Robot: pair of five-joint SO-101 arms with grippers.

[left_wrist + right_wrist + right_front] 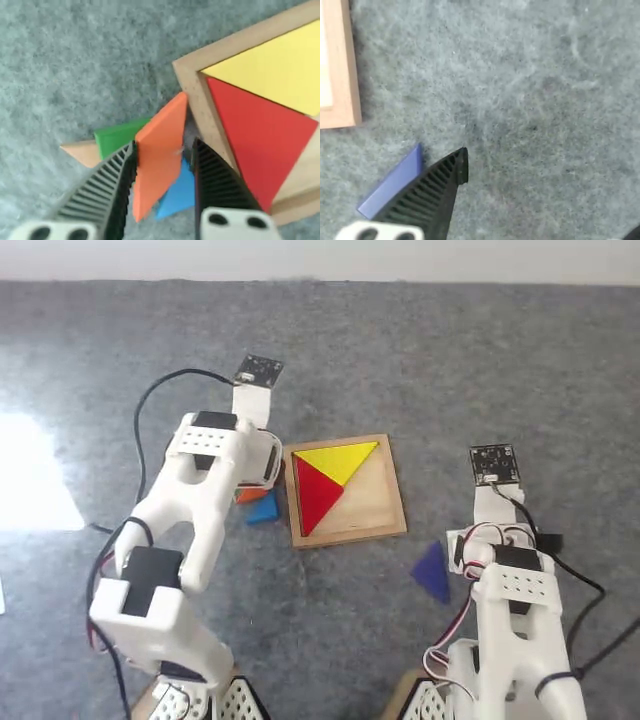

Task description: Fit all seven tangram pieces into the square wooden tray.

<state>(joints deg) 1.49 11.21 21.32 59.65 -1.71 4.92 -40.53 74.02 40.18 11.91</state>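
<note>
L hand [164, 146] closed on orange piece [159, 162], one finger each side. Piece is held flat, long axis running out along the fingers, far tip by the tray [192, 87] corner, outside the rim. Blue piece [181, 194] lies flat under it on table [450, 360], w/ green piece [117, 137] & tan piece [80, 152] beside. In tray: yellow triangle [340, 458], long side on far rim; red triangle [315, 495], long side on left rim. R hand [545, 192] wide open, holding nothing, purple piece [395, 182] lying along one finger
</note>
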